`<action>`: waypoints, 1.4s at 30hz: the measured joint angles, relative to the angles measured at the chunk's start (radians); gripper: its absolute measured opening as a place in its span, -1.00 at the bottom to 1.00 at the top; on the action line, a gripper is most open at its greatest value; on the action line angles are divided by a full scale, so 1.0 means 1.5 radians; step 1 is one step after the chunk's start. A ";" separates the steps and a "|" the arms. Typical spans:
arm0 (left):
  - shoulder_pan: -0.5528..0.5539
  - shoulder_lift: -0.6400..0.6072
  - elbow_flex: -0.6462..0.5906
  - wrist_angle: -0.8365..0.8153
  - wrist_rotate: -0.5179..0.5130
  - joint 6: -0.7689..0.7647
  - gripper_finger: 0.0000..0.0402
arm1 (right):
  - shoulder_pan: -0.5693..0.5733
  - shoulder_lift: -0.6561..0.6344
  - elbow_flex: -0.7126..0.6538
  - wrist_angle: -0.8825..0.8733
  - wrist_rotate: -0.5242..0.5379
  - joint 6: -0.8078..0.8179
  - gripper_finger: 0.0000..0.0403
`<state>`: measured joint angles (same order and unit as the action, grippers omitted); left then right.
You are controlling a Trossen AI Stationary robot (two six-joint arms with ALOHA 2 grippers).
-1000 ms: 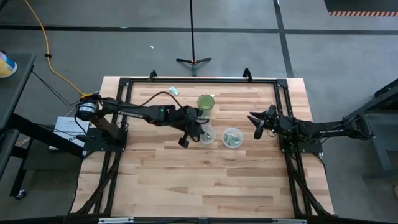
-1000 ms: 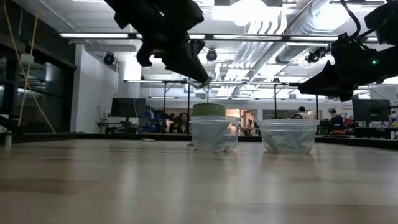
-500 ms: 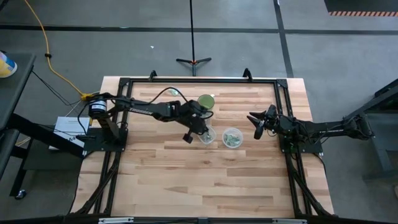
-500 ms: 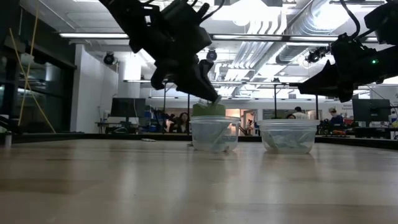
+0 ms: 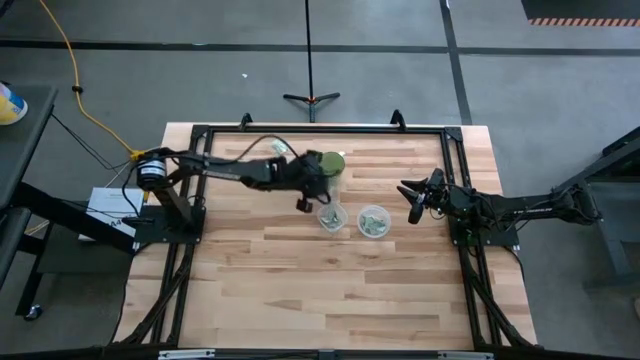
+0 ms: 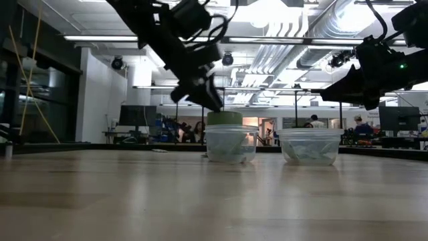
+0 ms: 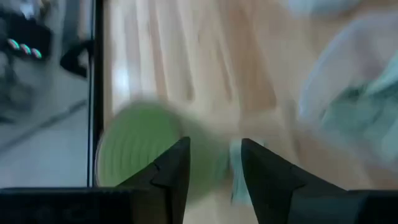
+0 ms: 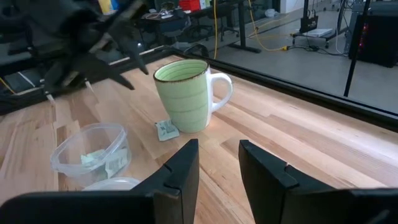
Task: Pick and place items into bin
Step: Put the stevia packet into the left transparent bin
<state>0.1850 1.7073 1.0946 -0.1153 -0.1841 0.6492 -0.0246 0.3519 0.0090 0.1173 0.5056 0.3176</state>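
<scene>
One pale green-and-white packet [image 8: 166, 129] lies flat on the wooden desk [image 5: 330, 290] against the ribbed green cup [image 8: 184, 93], just ahead of the left gripper [image 7: 211, 163], whose fingers stand apart. More packets fill two clear round plastic bins [image 5: 333, 217] [image 5: 374, 221]. The right gripper [image 8: 216, 162] hovers open, nearby.

pale green-white packets [image 8: 99, 160] in clear bin [image 8: 68, 149]
</scene>
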 joint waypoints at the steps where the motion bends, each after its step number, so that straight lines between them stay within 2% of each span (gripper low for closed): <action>1: 0.015 -0.004 0.000 -0.021 0.023 -0.003 -0.11 | 0.000 0.000 0.000 0.000 0.000 0.000 -0.48; 7: 0.103 -0.010 -0.008 -0.095 0.229 -0.023 -0.15 | 0.000 0.000 0.000 -0.001 0.000 0.000 -0.48; 12: 0.121 -0.010 -0.055 -0.055 0.296 -0.019 -0.20 | 0.000 0.000 0.000 -0.001 0.000 -0.002 -0.48; 16: 0.120 0.006 -0.091 0.006 0.299 -0.004 -0.24 | 0.000 0.000 0.000 -0.001 0.002 -0.002 -0.48; 20: 0.121 0.032 -0.094 0.049 0.301 -0.005 -0.24 | 0.000 0.000 0.000 -0.001 0.004 -0.003 -0.48; 24: 0.121 0.061 -0.094 0.097 0.293 -0.051 -0.24 | 0.000 0.000 0.000 -0.006 0.005 -0.002 -0.48; 28: 0.121 0.077 -0.091 0.100 0.257 -0.053 -0.22 | 0.000 0.000 0.000 -0.007 0.006 -0.003 -0.48; 39: 0.121 0.087 -0.091 0.108 0.261 -0.124 0.01 | 0.000 0.000 0.000 -0.008 0.005 -0.007 -0.48; 42: 0.121 0.087 -0.077 0.070 0.261 -0.141 0.07 | 0.000 0.000 0.000 -0.007 0.005 -0.005 -0.48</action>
<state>0.3672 1.8376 0.9785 -0.0095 0.2081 0.4380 -0.0244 0.3523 0.0090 0.1062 0.5137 0.3107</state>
